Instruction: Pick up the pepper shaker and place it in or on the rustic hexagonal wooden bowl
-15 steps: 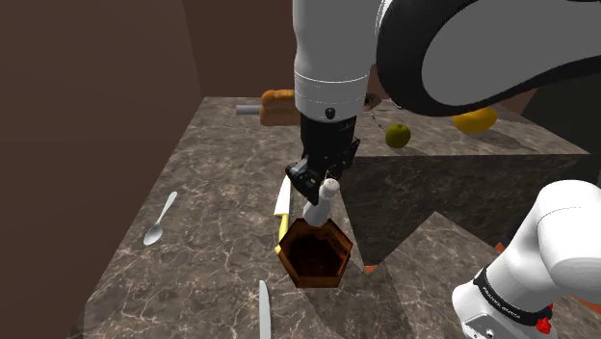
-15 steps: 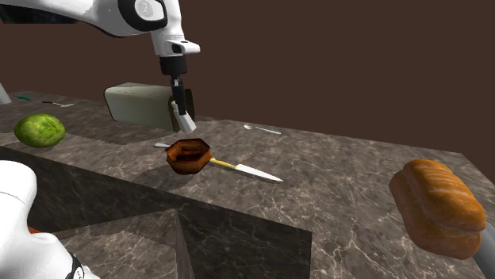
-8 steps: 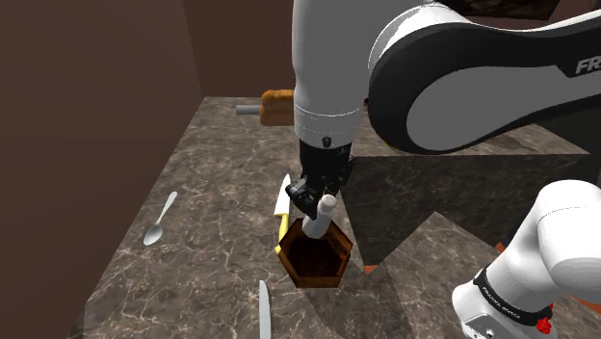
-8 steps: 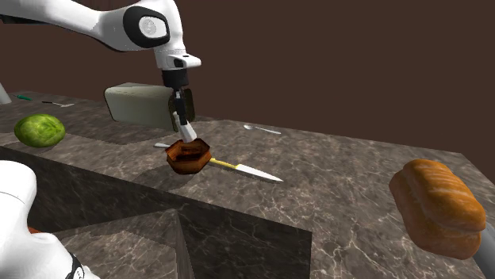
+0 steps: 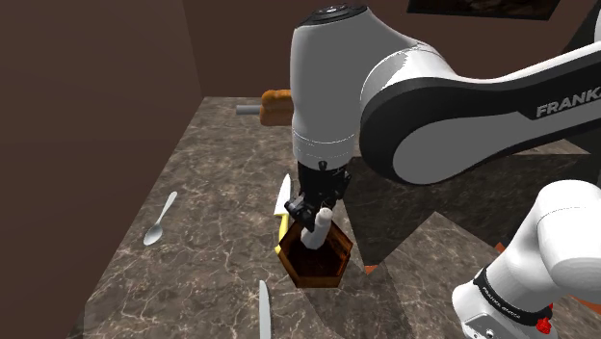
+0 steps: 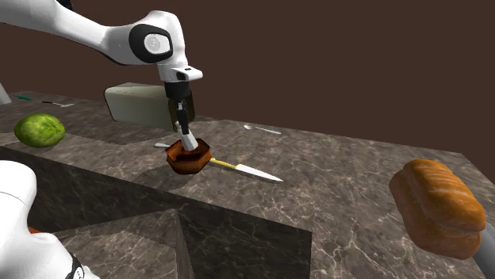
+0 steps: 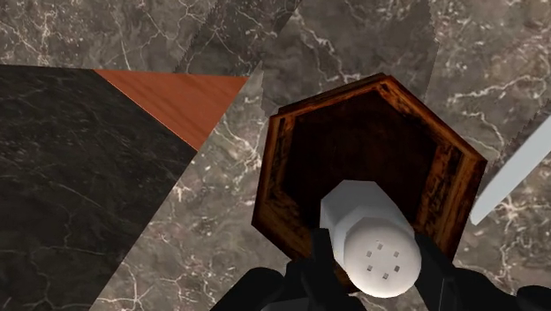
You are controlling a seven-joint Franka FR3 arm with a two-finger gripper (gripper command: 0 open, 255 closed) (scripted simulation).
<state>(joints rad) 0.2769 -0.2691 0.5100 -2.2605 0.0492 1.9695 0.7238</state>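
The white pepper shaker [image 7: 374, 240] with a holed cap is clasped between my black fingers and hangs tilted over the dark inside of the hexagonal wooden bowl [image 7: 284, 150]. In the shoulder view my gripper [image 5: 310, 214] is shut on the shaker [image 5: 317, 225], whose lower end dips into the brown bowl [image 5: 332, 270]. The second exterior view has the gripper [image 6: 185, 129] right above the bowl [image 6: 189, 160], with the shaker [image 6: 189, 141] reaching down to its rim.
A yellow-handled knife [image 5: 282, 204] lies just beyond the bowl. A spoon [image 5: 159, 220] rests toward the shoulder view's left, another knife [image 5: 264, 309] near the front edge, a bread loaf [image 5: 275, 104] at the far end. A green round thing [image 6: 40, 130] sits on the counter.
The gripper has come down with the shaker, from well above the bowl to the shaker's lower end dipping inside it. The grip stayed shut.
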